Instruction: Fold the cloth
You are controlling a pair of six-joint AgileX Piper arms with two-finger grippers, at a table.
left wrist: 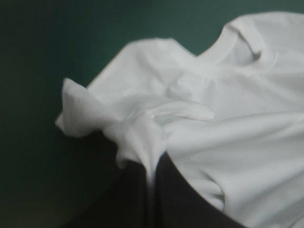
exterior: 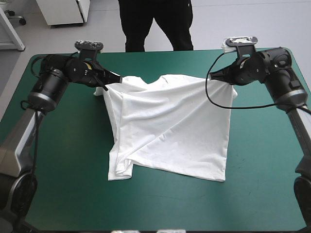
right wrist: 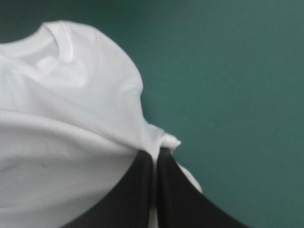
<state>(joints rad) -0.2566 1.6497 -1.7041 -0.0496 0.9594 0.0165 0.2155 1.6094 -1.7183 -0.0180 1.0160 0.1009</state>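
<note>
The white T-shirt hangs stretched between both arms over the teal-green table, its hem trailing on the cover toward the front. My left gripper is shut on the T-shirt at its left shoulder. My right gripper is shut on the T-shirt at its right shoulder. In the left wrist view the black fingers meet with white fabric bunched between them, the collar ahead. In the right wrist view the fingers pinch a fold of cloth, with the collar off to one side.
A crumpled bottom corner of the shirt lies folded under at the front left. Bare teal-green cover surrounds the shirt on the left, right and front. A black cable from the right wrist hangs across the shirt's right side.
</note>
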